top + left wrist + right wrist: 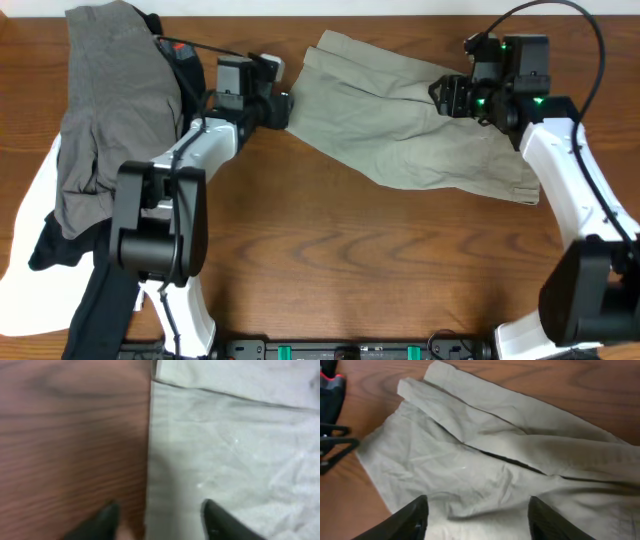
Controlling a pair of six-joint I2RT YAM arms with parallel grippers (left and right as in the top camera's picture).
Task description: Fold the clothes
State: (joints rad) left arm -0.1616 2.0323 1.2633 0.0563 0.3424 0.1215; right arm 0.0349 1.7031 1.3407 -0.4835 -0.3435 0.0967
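Observation:
The khaki-tan shorts (400, 115) lie spread on the table, legs toward the left, waistband at the right. My left gripper (284, 108) is open at the left leg's hem; in the left wrist view (157, 520) its fingers straddle the edge of the shorts (225, 445), one over wood, one over cloth. My right gripper (442, 95) is open above the shorts' upper right part; in the right wrist view (477, 520) its fingers hover wide over the wrinkled cloth (485, 465).
A pile of grey (105, 100), black (95, 300) and white (30, 230) garments lies at the table's left edge, beside the left arm. Bare wood table (380, 260) lies in front of the shorts.

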